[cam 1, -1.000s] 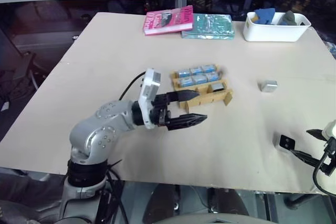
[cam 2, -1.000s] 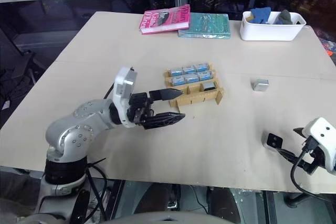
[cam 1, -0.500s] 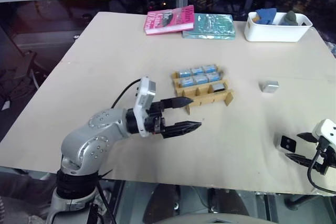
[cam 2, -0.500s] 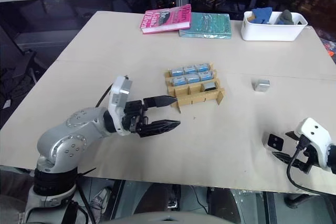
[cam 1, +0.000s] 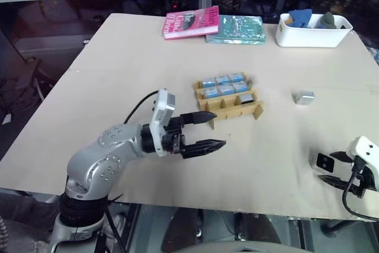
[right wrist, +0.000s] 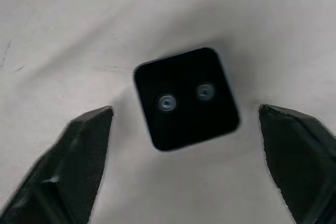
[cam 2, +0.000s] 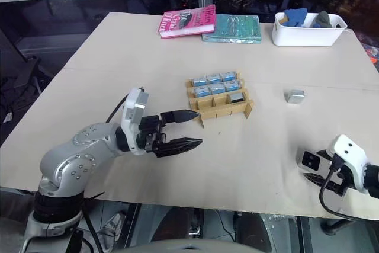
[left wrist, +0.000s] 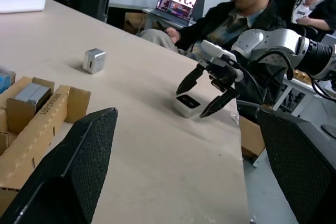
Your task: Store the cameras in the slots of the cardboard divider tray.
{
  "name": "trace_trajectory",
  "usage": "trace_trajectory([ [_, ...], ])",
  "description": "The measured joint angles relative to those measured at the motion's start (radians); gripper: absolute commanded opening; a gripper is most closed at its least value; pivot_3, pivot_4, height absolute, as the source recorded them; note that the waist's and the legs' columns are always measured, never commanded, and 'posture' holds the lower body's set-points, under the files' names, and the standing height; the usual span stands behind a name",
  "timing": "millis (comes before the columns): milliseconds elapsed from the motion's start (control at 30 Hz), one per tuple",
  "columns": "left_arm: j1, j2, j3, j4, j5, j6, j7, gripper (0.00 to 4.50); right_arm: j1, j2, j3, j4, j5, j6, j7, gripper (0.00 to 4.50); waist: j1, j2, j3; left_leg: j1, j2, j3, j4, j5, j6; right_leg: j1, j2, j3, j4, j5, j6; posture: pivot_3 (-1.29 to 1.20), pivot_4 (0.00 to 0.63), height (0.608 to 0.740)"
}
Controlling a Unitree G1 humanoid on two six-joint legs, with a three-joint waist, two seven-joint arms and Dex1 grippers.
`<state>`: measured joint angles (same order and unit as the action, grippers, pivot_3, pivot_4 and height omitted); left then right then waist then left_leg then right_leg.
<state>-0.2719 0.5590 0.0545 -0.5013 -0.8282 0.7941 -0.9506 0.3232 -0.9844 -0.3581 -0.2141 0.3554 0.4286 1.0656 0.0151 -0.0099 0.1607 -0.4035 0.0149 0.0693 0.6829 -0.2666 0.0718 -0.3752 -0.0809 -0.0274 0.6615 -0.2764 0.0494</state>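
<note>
The cardboard divider tray (cam 1: 228, 106) stands mid-table with several cameras (cam 1: 222, 85) in its far slots. One silver camera (cam 1: 304, 97) lies loose to the tray's right. A white camera (cam 1: 323, 161) with a black face up rests near the table's front right edge. My right gripper (cam 1: 330, 167) is open and straddles that camera; in the right wrist view the black face (right wrist: 186, 98) sits between the fingers (right wrist: 79, 150) with a gap on each side. My left gripper (cam 1: 218, 130) hovers open and holds nothing, just in front of the tray's near left corner.
A pink book (cam 1: 190, 22), a teal book (cam 1: 235, 29) and a white bin (cam 1: 312, 37) holding blue and grey items line the far edge. The front table edge runs close under my right gripper. A seated person (left wrist: 236, 9) shows past the table's right side.
My right gripper has dropped and slid in around the black-faced camera, its fingers now on either side of it. The left arm has barely shifted.
</note>
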Motion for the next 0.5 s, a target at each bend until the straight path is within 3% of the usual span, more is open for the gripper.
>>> trace_trajectory([
  [267, -0.005, 0.004, -0.011, 0.000, -0.002, -0.004, 0.012, 4.50, -0.021, 0.002, 0.008, 0.011, -0.017, -0.008, -0.005, 3.30, 0.000, 0.000, 0.000, 0.000, 0.000, 0.000, 0.000, 0.000, 0.000, 0.000, 0.000, 0.000, 0.000, 0.000, 0.000, 0.00, 0.150, 0.740],
  [367, -0.009, 0.004, -0.018, 0.000, -0.002, -0.006, 0.018, 4.50, -0.029, 0.008, 0.008, 0.011, -0.017, -0.008, -0.006, 2.56, 0.000, 0.000, 0.000, 0.000, 0.000, 0.000, -0.001, 0.000, 0.000, 0.000, -0.001, 0.000, 0.000, 0.000, 0.000, 0.00, 0.150, 0.740],
  [400, -0.009, 0.004, -0.018, 0.000, -0.002, -0.007, 0.018, 4.50, -0.030, 0.008, 0.007, 0.010, -0.016, -0.006, -0.005, 2.03, 0.000, 0.000, 0.000, 0.000, 0.000, 0.000, -0.001, 0.000, 0.000, 0.000, -0.001, 0.000, -0.001, 0.000, 0.000, 0.00, 0.150, 0.740],
  [500, -0.013, 0.004, -0.025, 0.000, -0.002, -0.010, 0.019, 4.50, -0.031, 0.009, 0.008, 0.006, -0.016, -0.005, -0.004, 1.84, 0.000, 0.000, 0.000, 0.000, 0.000, 0.000, -0.001, 0.000, 0.000, 0.000, -0.001, 0.000, -0.001, 0.000, 0.000, 0.00, 0.150, 0.740],
])
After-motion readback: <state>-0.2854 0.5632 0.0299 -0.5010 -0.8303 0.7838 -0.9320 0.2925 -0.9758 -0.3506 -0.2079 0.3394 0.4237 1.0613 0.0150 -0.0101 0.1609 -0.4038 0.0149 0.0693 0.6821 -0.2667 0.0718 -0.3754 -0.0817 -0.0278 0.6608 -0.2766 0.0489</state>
